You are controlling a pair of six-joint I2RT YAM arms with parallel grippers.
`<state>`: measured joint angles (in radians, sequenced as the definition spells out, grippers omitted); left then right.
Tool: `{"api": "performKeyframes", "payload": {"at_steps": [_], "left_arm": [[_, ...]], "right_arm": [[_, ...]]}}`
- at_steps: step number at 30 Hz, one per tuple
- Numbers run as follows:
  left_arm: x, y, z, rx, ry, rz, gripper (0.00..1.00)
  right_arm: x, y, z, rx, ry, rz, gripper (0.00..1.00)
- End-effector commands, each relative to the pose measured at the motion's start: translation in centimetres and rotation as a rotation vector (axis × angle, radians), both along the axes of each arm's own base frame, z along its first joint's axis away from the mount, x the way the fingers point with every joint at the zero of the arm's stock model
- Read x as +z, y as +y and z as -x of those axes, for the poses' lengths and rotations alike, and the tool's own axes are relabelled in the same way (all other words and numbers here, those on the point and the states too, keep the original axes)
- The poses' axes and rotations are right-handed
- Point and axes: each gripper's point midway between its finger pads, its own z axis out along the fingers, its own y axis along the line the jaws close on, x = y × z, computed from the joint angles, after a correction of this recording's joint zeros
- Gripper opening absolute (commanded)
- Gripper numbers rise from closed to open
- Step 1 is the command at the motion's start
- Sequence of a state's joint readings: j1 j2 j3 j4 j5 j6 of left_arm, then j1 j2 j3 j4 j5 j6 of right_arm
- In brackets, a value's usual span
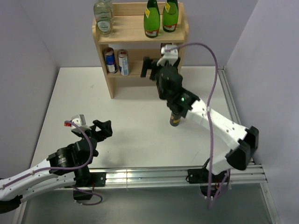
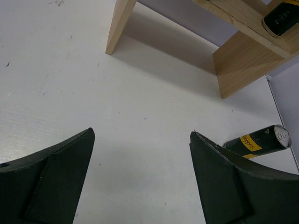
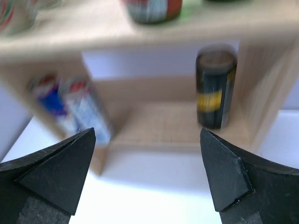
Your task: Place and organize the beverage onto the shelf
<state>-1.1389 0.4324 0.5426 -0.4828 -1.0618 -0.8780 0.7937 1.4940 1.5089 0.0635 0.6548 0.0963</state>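
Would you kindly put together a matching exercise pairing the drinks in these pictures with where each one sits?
Things:
1. green bottles
2. clear bottles
3. red-and-blue cans
4. dark can under the right arm

Places:
A. on the table
B. shelf top tier, left
C. shelf middle tier, left
D. shelf top tier, right

Pairs: 1-D, 2-B, 3-C, 4-A

White table (image 1: 131, 107): wooden shelf (image 1: 110, 84) at far edge; dark yellow-banded can (image 1: 175, 120) standing upright, right of centre
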Motion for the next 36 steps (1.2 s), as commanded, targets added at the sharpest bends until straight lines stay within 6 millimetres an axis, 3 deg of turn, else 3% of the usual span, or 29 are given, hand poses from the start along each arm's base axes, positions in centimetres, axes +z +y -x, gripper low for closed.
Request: {"api": "performKeyframes", "payload": {"at_steps": [1, 5, 9, 14, 21, 36], "left_arm": [[0.0, -0.1, 0.0, -0.003, -0.006, -0.002, 0.90], [0.0, -0.2, 0.0, -0.011, -0.006, -0.001, 0.90], [0.0, -0.3, 0.0, -0.015, -0.009, 0.001, 0.90], [0.0, -0.3, 0.0, -0.013, -0.007, 0.000, 0.89], [0.2, -0.2, 0.1, -0.022, -0.016, 0.011, 0.89], [0.2, -0.4, 0.1, -0.031, -0.017, 0.012, 0.89]], "right_arm": [[0.2, -2.2, 4.9, -0.029, -0.013, -0.094, 1.00], [-6.1, -3.7, 9.5, -0.046, 0.085, -0.079, 1.00], [-14.6, -5.7, 13.4, -0.037, 0.239, -0.176, 1.00], [-22.2, -8.2, 15.7, -0.093, 0.347, -0.219, 1.00], [-26.2, -8.4, 15.4, -0.193, 0.426, -0.162, 1.00], [-30.3, -10.3, 11.4, -0.343, 0.475, -0.131, 1.00]]}}
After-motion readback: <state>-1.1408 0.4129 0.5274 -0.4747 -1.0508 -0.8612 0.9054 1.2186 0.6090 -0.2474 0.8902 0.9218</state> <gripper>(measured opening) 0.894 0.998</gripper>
